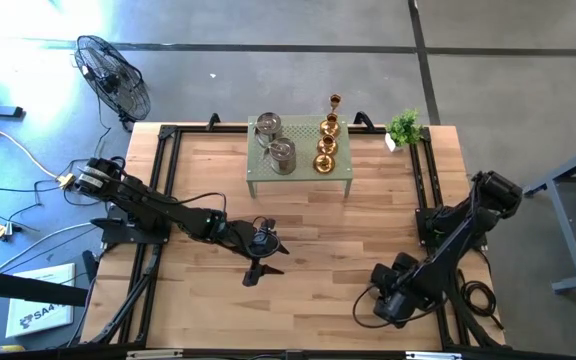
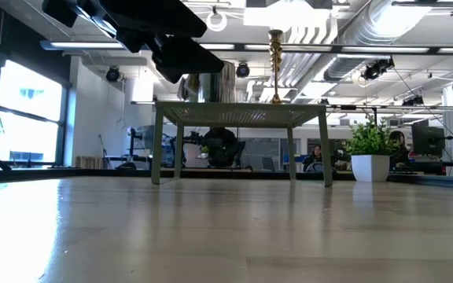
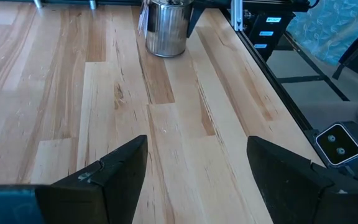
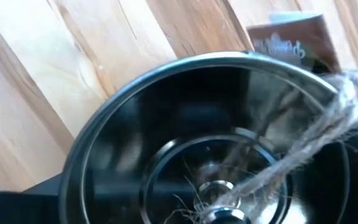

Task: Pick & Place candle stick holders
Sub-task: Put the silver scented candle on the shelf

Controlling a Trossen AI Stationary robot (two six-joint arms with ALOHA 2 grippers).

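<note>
On the green stand (image 1: 303,178) at the far middle stand two silver candle stick holders (image 1: 268,126) (image 1: 282,155) and two gold ones (image 1: 330,126). A third silver holder (image 3: 166,28) rests on its base on the wood near the table's right front. It has a twine (image 4: 303,143) and a brown tag (image 4: 284,40). My right gripper (image 1: 386,303) hangs right over it, pointing down, jaws wide, and hides it in the high view. My left gripper (image 1: 258,248) waits open above the table's middle, nothing between its fingers (image 3: 114,171). My right gripper stands over the silver holder's open rim (image 4: 104,118), looking down into the cup. One dark finger (image 4: 30,199) shows outside the rim. Whether any finger touches the holder I cannot tell.
A small potted plant (image 1: 404,127) stands at the far right corner, beside the stand. Black rails (image 1: 430,180) run along the table's sides. A floor fan (image 1: 113,75) stands off the table at the far left. Bare wood lies between the stand and both grippers.
</note>
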